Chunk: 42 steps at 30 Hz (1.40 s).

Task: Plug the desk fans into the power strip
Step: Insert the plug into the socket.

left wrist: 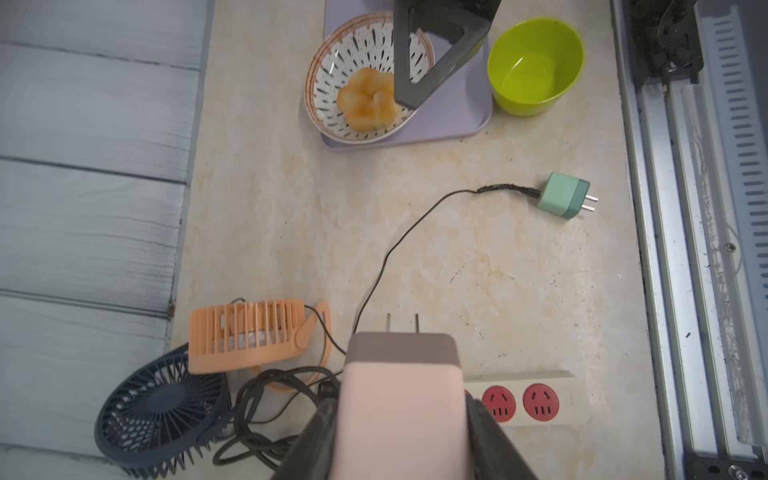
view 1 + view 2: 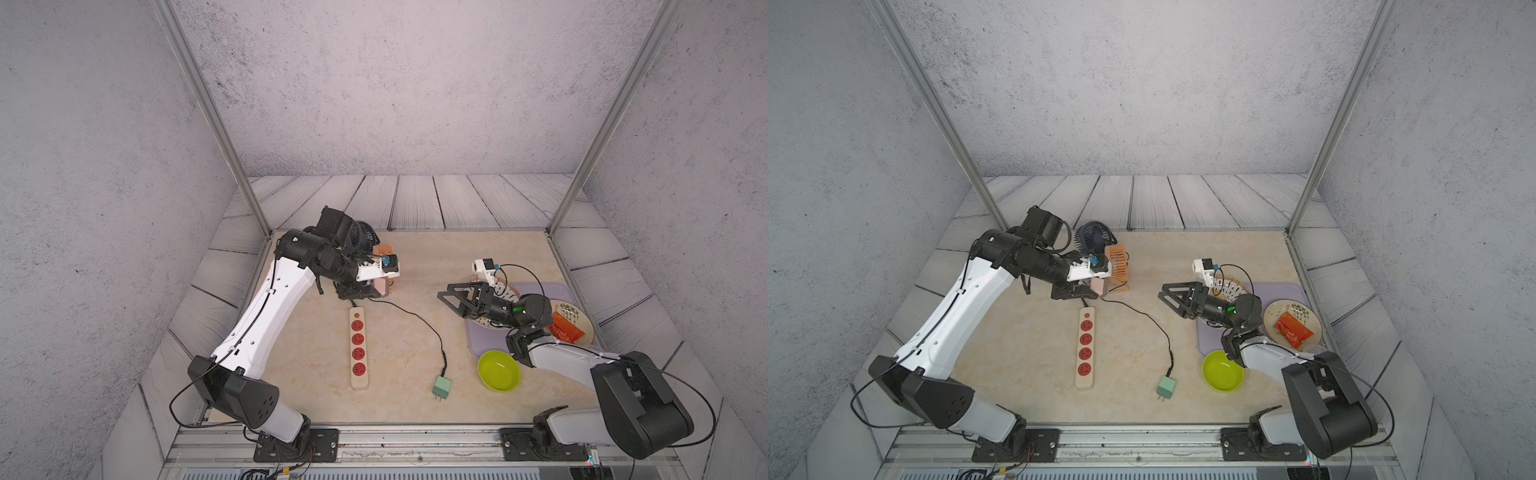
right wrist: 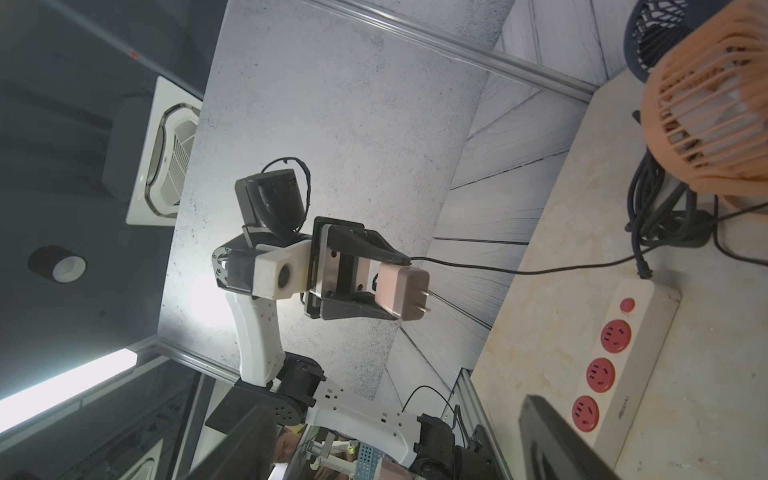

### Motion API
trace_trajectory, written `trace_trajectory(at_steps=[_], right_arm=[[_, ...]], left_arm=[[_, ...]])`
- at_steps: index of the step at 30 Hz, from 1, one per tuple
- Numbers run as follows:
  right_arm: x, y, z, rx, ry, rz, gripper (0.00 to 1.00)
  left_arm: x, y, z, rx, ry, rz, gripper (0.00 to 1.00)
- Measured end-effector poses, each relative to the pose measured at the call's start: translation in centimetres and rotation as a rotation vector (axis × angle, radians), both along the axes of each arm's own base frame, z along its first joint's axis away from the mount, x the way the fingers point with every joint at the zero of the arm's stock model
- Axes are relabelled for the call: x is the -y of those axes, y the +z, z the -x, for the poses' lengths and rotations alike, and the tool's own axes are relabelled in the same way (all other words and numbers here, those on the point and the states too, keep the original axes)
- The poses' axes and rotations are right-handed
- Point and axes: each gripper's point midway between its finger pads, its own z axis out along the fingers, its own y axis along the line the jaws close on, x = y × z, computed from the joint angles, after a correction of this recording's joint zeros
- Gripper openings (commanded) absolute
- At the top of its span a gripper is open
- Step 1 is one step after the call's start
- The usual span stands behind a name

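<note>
The cream power strip (image 2: pixel 359 348) (image 2: pixel 1086 348) lies lengthwise on the table, its red sockets facing up. My left gripper (image 2: pixel 384 287) (image 3: pixel 395 289) hovers above the strip's far end, shut on a pink plug (image 1: pixel 401 407) (image 3: pixel 401 293). The plug's two prongs point steeply down, away from the wrist. An orange desk fan (image 2: pixel 1117 264) (image 1: pixel 249 336) and a dark navy fan (image 2: pixel 1094 237) (image 1: pixel 162 411) stand just behind, beside coiled black cord. Which fan the pink plug belongs to I cannot tell. My right gripper (image 2: pixel 451 297) (image 2: pixel 1169 293) hangs open and empty right of the plug.
A green plug (image 2: pixel 440 387) (image 1: pixel 563 201) on a thin black cord lies near the front, right of the strip. A purple tray (image 2: pixel 478 345) at the right carries a patterned bowl (image 1: pixel 332 70) of buns. Beside it sit a lime bowl (image 2: pixel 498 370) and a plate (image 2: pixel 1273 311) with red packets.
</note>
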Motion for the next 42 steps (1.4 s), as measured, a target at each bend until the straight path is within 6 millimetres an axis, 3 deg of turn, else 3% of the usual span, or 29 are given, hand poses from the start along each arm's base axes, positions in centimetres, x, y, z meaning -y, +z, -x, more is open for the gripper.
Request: trace_trajectory(at_steps=[5,10,13,22,31,42], right_arm=[[0.3,-0.9,0.3,0.038,-0.045,0.203,0.99],[2.4,4.6,1.0,0.314,-0.199,0.42,0.99],[4.3,5.7,1.8,0.436,-0.292,0.548,0.99],[10.1,1.2,2.6,0.565,-0.49,0.932,0.99],[13.6,-2.1,3.4,0.655,-0.585,1.134,0.99],[15.6,-2.3,3.0,0.682,-0.695,1.214,0.99]], left_arm=[[-3.3,-1.7,-0.4,-0.053,0.06,-0.096,0.0],[-5.2,-4.8,-0.8,-0.126,0.091,-0.201,0.0],[-6.0,-6.2,-1.1,-0.143,0.1,-0.253,0.0],[-7.5,-9.5,-2.3,-0.199,0.118,-0.381,0.0],[-7.7,-13.0,-3.2,-0.285,0.114,-0.458,0.0],[-7.4,-15.7,-3.5,-0.309,0.093,-0.553,0.0]])
